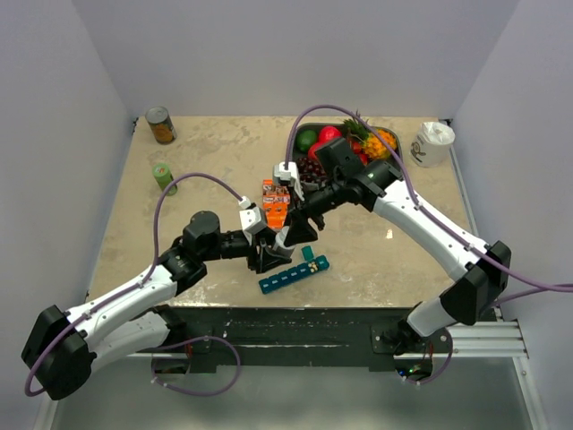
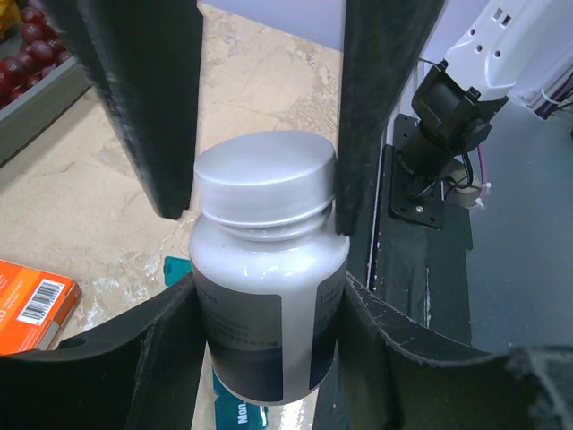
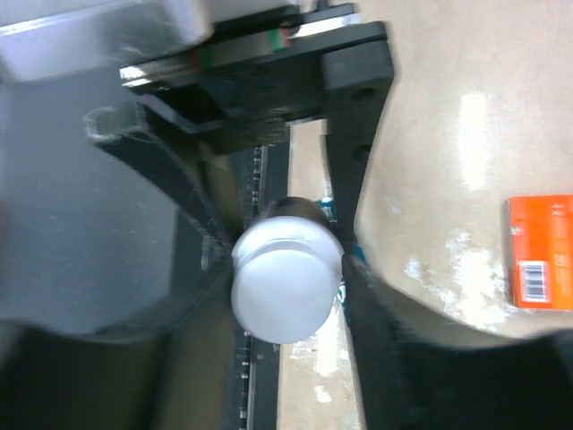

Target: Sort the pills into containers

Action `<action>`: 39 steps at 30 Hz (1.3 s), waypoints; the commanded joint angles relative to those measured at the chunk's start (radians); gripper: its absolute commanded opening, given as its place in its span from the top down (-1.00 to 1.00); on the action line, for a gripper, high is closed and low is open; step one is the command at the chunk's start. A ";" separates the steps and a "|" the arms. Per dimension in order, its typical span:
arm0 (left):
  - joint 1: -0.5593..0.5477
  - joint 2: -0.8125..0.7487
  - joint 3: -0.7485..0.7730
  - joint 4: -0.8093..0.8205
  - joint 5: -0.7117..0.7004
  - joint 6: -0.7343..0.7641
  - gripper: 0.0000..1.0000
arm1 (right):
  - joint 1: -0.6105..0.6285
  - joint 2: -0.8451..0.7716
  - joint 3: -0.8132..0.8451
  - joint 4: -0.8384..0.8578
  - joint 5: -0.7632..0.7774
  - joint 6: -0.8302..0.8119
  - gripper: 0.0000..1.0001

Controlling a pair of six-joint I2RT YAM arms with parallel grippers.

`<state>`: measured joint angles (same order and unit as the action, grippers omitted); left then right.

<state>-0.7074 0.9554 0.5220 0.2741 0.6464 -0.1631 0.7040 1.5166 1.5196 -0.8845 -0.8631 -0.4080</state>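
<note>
My left gripper (image 2: 269,287) is shut on the body of a small white bottle (image 2: 269,313) with a blue-grey label, holding it upright above the table. My right gripper (image 3: 286,269) comes at it from above, its fingers (image 2: 157,107) pressed against both sides of the bottle's white cap (image 3: 286,285). From above, the two grippers meet near the table's front middle, left gripper (image 1: 269,255) and right gripper (image 1: 297,233). The teal strip of containers (image 1: 294,271) lies flat just below them; a corner of it (image 2: 179,267) peeks out behind the bottle. No pills show.
A flat orange box (image 1: 275,202) lies just behind the grippers. Further back stands a tray of fruit (image 1: 315,186). A tin can (image 1: 160,125) and a small green cup (image 1: 162,175) are at the back left, a white jar (image 1: 433,143) at the back right.
</note>
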 commanded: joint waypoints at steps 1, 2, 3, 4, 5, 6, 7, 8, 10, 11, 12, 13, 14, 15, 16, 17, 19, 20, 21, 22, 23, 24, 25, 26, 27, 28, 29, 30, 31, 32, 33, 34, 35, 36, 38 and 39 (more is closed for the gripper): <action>-0.001 -0.007 0.036 0.057 -0.001 0.010 1.00 | 0.009 0.005 0.013 -0.017 -0.011 -0.017 0.25; -0.001 -0.009 0.035 0.056 0.001 0.011 1.00 | 0.011 0.010 0.023 -0.042 -0.017 -0.031 0.56; -0.001 -0.010 0.032 0.056 0.005 0.013 1.00 | 0.011 0.010 0.030 -0.059 -0.027 -0.069 0.67; -0.001 -0.012 0.029 0.056 0.022 0.014 1.00 | 0.012 0.013 0.037 -0.080 -0.055 -0.098 0.73; -0.001 -0.012 0.024 0.056 0.036 0.022 1.00 | 0.014 0.020 0.057 -0.146 -0.077 -0.142 0.78; -0.001 -0.009 0.021 0.060 0.065 0.022 1.00 | 0.023 0.027 0.071 -0.193 -0.095 -0.279 0.79; 0.000 0.006 0.016 0.079 0.126 0.020 1.00 | 0.031 0.031 0.083 -0.244 -0.108 -0.363 0.80; 0.000 0.016 0.018 0.083 0.159 0.011 1.00 | 0.038 0.034 0.096 -0.320 -0.143 -0.441 0.81; -0.001 0.054 0.021 0.112 0.243 -0.004 1.00 | 0.063 0.036 0.099 -0.375 -0.174 -0.648 0.81; -0.001 0.063 0.024 0.117 0.269 -0.019 1.00 | 0.071 0.037 0.096 -0.422 -0.181 -0.719 0.81; -0.001 0.072 0.027 0.120 0.295 -0.022 1.00 | 0.086 0.039 0.093 -0.435 -0.175 -0.818 0.80; -0.003 0.086 0.030 0.119 0.323 -0.026 1.00 | 0.092 0.042 0.091 -0.436 -0.165 -0.845 0.79; -0.001 0.089 0.030 0.119 0.337 -0.029 1.00 | 0.097 0.048 0.099 -0.456 -0.149 -0.873 0.79; -0.003 0.092 0.032 0.117 0.348 -0.029 1.00 | 0.106 0.056 0.108 -0.471 -0.127 -0.917 0.78; -0.001 0.091 0.032 0.111 0.355 -0.027 1.00 | 0.106 0.072 0.117 -0.490 -0.125 -0.940 0.77; -0.001 0.092 0.032 0.108 0.360 -0.024 1.00 | 0.106 0.082 0.138 -0.536 -0.122 -0.965 0.76; -0.001 0.091 0.030 0.103 0.360 -0.023 1.00 | 0.107 0.091 0.151 -0.560 -0.113 -0.992 0.68; -0.001 0.091 0.029 0.103 0.358 -0.018 1.00 | 0.107 0.091 0.146 -0.561 -0.106 -0.991 0.61; -0.001 0.091 0.030 0.103 0.352 -0.018 1.00 | 0.107 0.090 0.140 -0.558 -0.096 -0.985 0.53; -0.001 0.089 0.030 0.103 0.342 -0.019 1.00 | 0.107 0.086 0.136 -0.548 -0.091 -0.970 0.43; -0.001 0.089 0.030 0.103 0.335 -0.016 1.00 | 0.107 0.077 0.125 -0.522 -0.088 -0.948 0.29; -0.001 0.088 0.030 0.102 0.326 -0.016 1.00 | 0.107 0.071 0.120 -0.506 -0.085 -0.889 0.19; -0.001 0.086 0.030 0.100 0.317 -0.016 1.00 | 0.107 0.068 0.119 -0.489 -0.088 -0.855 0.10; -0.001 0.086 0.030 0.100 0.315 -0.013 1.00 | 0.107 0.053 0.122 -0.463 -0.094 -0.826 -0.13; -0.001 0.088 0.030 0.100 0.315 -0.013 1.00 | 0.107 0.047 0.125 -0.446 -0.096 -0.755 -0.27; -0.001 0.086 0.030 0.097 0.308 -0.013 1.00 | 0.109 0.039 0.128 -0.423 -0.094 -0.711 -0.39; -0.001 0.085 0.029 0.096 0.306 -0.015 1.00 | 0.107 0.022 0.135 -0.388 -0.096 -0.671 -0.63; -0.001 0.083 0.026 0.096 0.300 -0.016 1.00 | 0.101 0.013 0.139 -0.381 -0.097 -0.629 -0.71; -0.003 0.072 0.023 0.094 0.286 -0.016 1.00 | 0.097 0.002 0.139 -0.364 -0.099 -0.596 -0.78; -0.003 0.066 0.019 0.093 0.282 -0.018 1.00 | 0.085 -0.006 0.139 -0.328 -0.105 -0.559 -0.81; -0.001 0.060 0.016 0.093 0.276 -0.021 1.00 | 0.075 -0.024 0.139 -0.327 -0.112 -0.533 -0.85; -0.001 0.045 0.012 0.089 0.251 -0.024 1.00 | 0.063 -0.032 0.139 -0.317 -0.117 -0.505 -0.85; -0.001 0.039 0.010 0.088 0.240 -0.026 1.00 | 0.045 -0.041 0.131 -0.267 -0.102 -0.459 -0.84; -0.001 0.033 0.007 0.080 0.225 -0.027 1.00 | 0.037 -0.058 0.125 -0.239 -0.087 -0.362 -0.79; -0.001 0.016 0.004 0.077 0.185 -0.035 1.00 | 0.028 -0.081 0.075 -0.136 -0.051 -0.261 -0.69; -0.001 0.013 0.001 0.092 0.174 -0.044 1.00 | 0.029 -0.088 0.056 -0.111 -0.021 -0.192 -0.63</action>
<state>-0.7082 1.0073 0.5217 0.3126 0.8867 -0.1787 0.7513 1.4921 1.6276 -1.1809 -0.9329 -0.8940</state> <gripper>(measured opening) 0.577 0.868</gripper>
